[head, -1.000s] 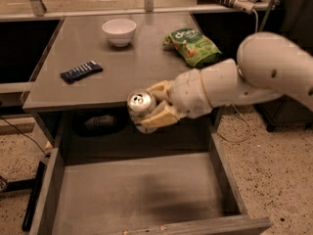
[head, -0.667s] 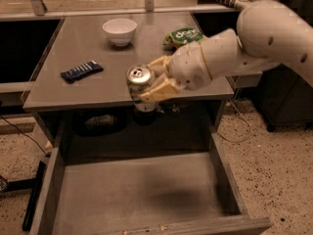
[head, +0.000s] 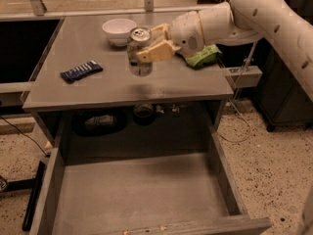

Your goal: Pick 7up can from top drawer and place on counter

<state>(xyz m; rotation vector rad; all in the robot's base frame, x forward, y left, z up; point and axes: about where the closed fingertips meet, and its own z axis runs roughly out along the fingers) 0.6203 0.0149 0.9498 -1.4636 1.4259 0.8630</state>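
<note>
1 gripper, its 2 fingers clamped on the 7up can, hangs above the counter, well apart from the open top drawer. Risk: released without touching down, the can could topple and roll into the nearby white bowl.

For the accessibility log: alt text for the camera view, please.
The tool holds the 7up can upright above the counter, among a white bowl, green bag and dark packet. The top drawer below stands open.
</note>
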